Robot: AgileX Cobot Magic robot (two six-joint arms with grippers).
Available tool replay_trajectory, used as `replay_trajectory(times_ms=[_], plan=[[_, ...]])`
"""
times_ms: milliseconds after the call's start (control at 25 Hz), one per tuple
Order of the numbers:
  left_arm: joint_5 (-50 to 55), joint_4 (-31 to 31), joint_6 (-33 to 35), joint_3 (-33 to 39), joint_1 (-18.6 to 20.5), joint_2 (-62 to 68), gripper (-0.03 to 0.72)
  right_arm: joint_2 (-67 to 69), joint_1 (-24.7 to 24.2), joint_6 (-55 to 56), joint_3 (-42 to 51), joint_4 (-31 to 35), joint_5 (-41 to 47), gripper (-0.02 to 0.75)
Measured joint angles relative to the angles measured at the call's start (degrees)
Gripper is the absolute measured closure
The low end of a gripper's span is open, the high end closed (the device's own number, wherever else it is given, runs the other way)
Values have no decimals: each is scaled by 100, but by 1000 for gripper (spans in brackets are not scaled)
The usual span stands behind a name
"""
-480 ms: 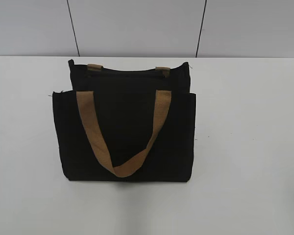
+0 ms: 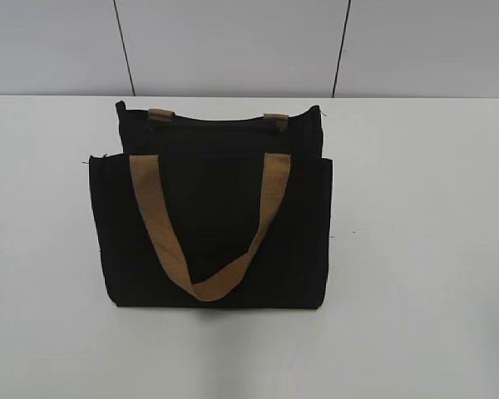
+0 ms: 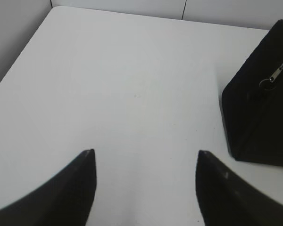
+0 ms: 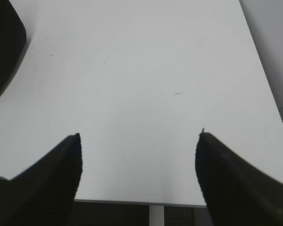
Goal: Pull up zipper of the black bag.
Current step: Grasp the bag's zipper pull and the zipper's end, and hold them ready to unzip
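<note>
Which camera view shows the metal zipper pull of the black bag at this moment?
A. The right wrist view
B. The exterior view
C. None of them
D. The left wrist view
D: in the left wrist view the silvery zipper lies on the black bag at the right edge, beyond the open left gripper; the other two views show no slider.

Spread fingers (image 3: 87, 162) over table (image 3: 132, 84); zipper (image 3: 276, 74) on black bag (image 3: 254, 122).
</note>
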Motion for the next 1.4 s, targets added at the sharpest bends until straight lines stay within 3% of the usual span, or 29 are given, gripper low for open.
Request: replay_trajectory(times_ms=[720,920,1240,1400], plan=[[-310,-7,0,-87,0,0,200,0,0,0,0,0,0,169],[-2445,11,0,175,0,57,200,0,0,0,0,0,0,169],[-6025,-101,0,1662,0,1201,211,0,0,0,0,0,0,169],[-7097,-132,0,2048,0,2171,251,0,0,0,0,0,0,169]])
